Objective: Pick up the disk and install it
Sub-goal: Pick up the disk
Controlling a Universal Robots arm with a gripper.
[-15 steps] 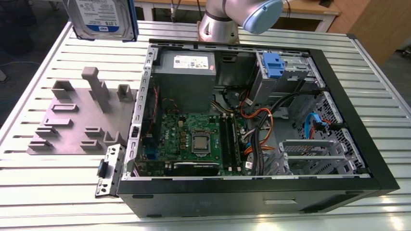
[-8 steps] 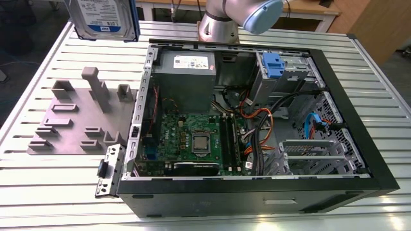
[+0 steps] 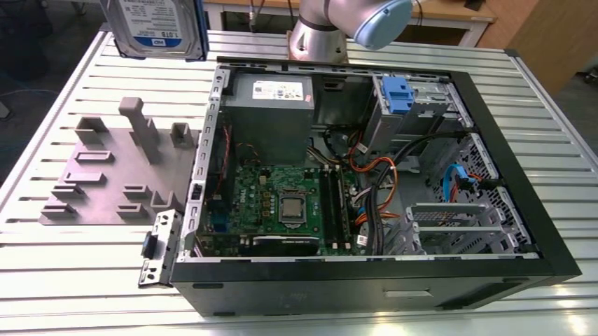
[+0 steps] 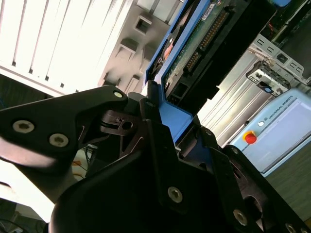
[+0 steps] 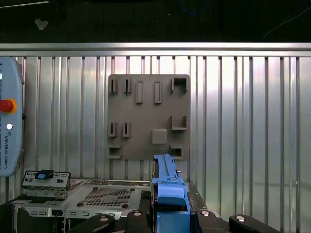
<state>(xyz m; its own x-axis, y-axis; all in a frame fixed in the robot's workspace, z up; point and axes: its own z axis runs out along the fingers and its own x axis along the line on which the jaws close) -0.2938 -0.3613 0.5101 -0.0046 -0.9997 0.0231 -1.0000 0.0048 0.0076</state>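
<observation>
The disk hangs over the worktop, on the exterior view's left of the open computer case, with the end effector clamped on its blue rail, so we would carry it slowly, level and clear of the case wall.

"What's carrying everything?"

"A counter of ribbed silver metal slats."

"And what's lying on it?"

"A black computer case on its side, open face up, toward the exterior view's right. Just beside it, on the exterior view's left, there's a flat grey plate with raised blocks and slots."

"Do they touch?"

"Can't tell. The case's hinged bracket comes right up to the plate's corner. The plate sits flat on the slats."
</observation>
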